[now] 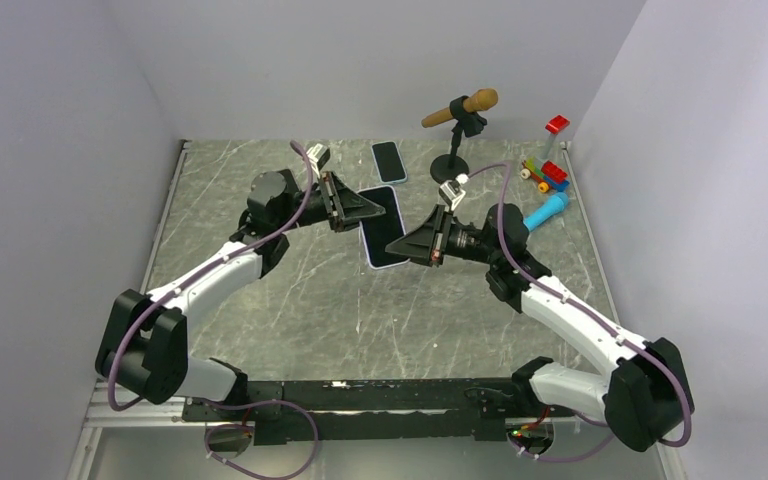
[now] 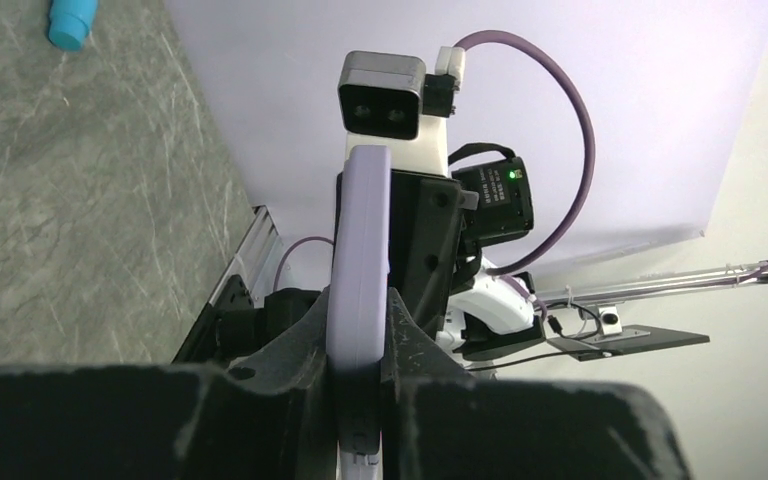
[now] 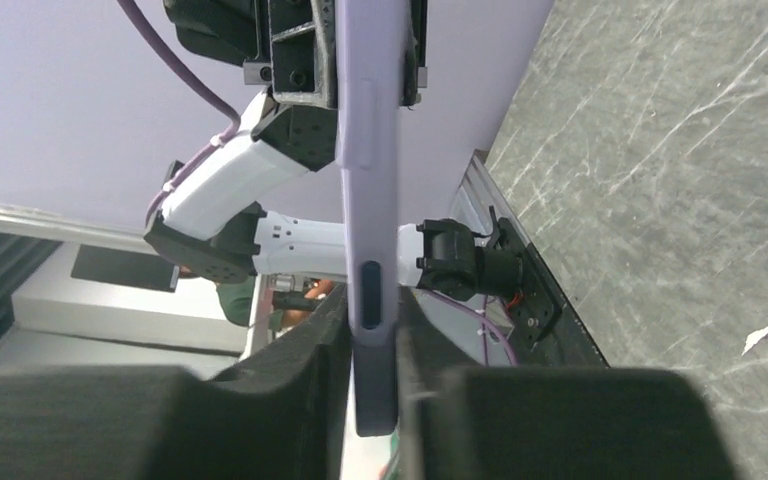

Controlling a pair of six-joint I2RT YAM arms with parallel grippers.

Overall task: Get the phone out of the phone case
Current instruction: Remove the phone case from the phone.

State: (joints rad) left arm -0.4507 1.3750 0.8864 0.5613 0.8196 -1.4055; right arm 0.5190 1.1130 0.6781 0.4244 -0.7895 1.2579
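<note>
While the phone case [image 3: 370,180] hangs in the air above the gray surface [image 1: 290,290], we see it held at one end. The left jaws are closed tight on one end. The right jaws are loose around the other end. The light purple case sits in the middle of each pair, edge on to both wrist cameras. The phone [image 1: 384,232] sits inside the case, and its dark face shows from above. Just past the left jaws, a second phone [image 1: 388,160] lies flat on the surface. Behind the right jaws a microphone [image 1: 462,107] stands on a small black stand. A blue tube [image 1: 546,211] and some toy blocks [image 1: 555,172] lie farther off on that side.
</note>
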